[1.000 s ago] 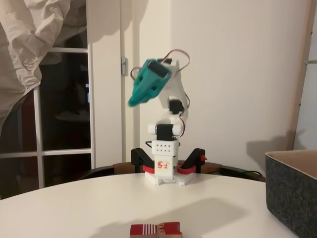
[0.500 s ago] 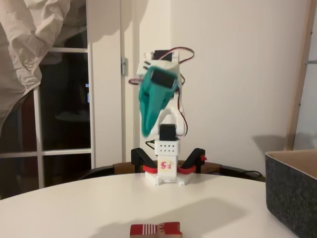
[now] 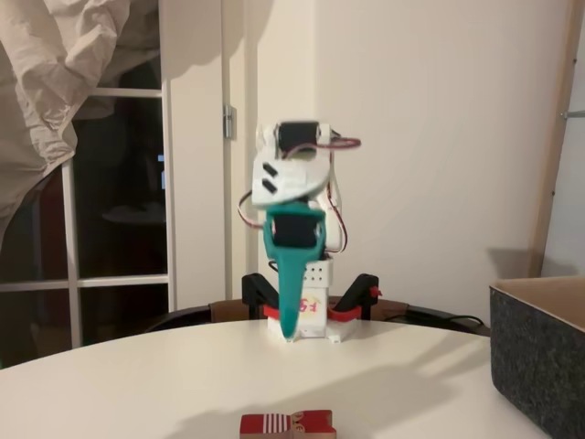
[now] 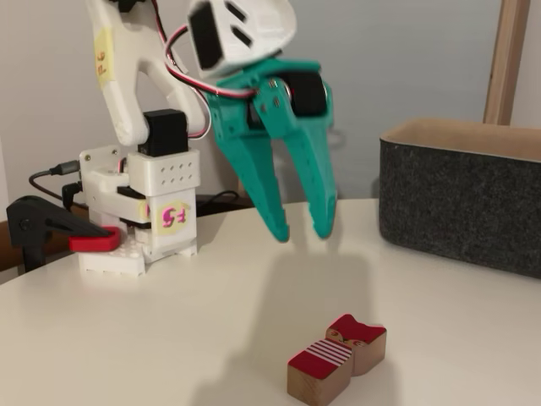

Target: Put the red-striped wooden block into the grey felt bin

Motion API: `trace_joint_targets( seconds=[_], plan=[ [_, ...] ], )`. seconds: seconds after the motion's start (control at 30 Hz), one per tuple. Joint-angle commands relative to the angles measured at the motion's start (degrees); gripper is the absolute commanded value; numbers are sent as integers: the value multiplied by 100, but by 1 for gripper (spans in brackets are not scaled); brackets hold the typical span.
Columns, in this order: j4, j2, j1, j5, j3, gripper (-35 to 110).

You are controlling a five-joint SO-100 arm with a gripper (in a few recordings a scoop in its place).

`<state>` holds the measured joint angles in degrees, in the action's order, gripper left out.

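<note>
Jaws (image 4: 300, 233) are parted to a moderate gap, nothing held, tips pointed down and hung in the air above the surface (image 4: 169, 338); in a fixed view (image 3: 291, 334) they are seen edge-on. That spread is judged to be set for straddling the red-striped wooden block (image 4: 336, 359), which is laid flat on the surface, below and nearer the camera, untouched. The grey felt bin (image 4: 461, 203) is stood well apart, right side, open top up, ready for the drop.

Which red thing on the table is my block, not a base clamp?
The red-striped wooden block, lying loose below the open hand, with white stripes and pale wood. The red-padded black clamps grip the robot base.
</note>
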<state>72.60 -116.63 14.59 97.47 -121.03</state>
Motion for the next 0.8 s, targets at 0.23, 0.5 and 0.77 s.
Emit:
trace_joint_targets(
  seconds=[0.23, 0.5, 0.77],
  plan=[
    [158, 668, -44, -343, 519, 14],
    [141, 1301, -79, -659, 914, 26],
    [141, 1907, -132, -677, 1125, 29]
  ],
)
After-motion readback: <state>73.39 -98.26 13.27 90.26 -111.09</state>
